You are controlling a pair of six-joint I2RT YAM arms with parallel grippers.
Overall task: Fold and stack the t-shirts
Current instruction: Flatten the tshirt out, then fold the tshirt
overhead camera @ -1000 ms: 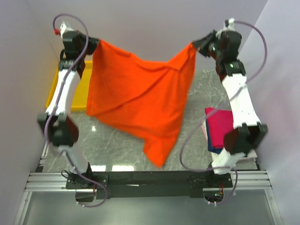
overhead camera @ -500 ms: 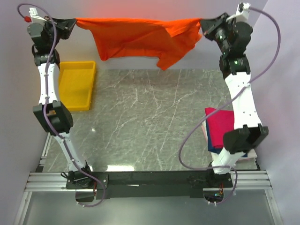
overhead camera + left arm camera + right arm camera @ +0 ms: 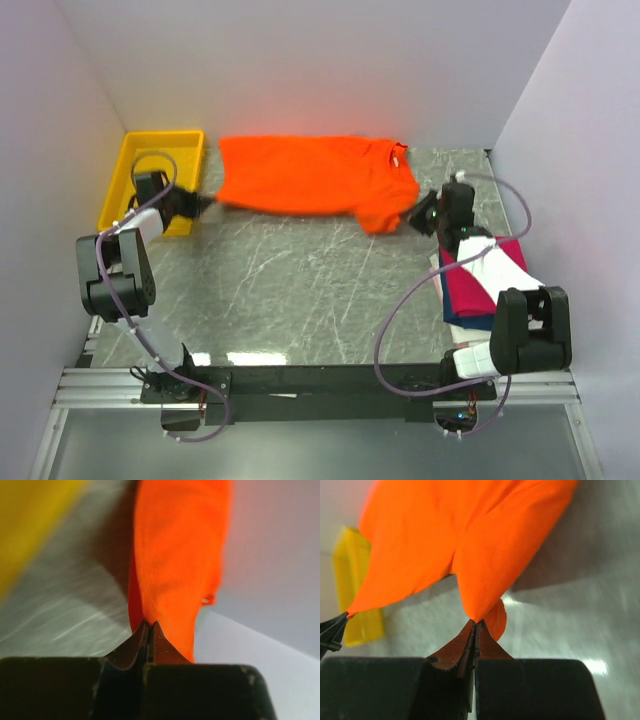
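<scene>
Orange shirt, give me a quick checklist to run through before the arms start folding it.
1. Left end effector shut on a corner of the orange shirt: ok.
2. Right end effector shut on the opposite corner: ok.
3. Shirt stretched wide between the two arms, not bunched up: ok.
4. Shirt lying flat on the table: cannot tell. The views are blurred, and the shadows under the cloth suggest it may be hanging just above the surface.
5. Shirt outside the yellow tray: ok, it is beside the tray, not in it.
6. Shirt apart from the stack topped by the pink shirt: ok.
</scene>
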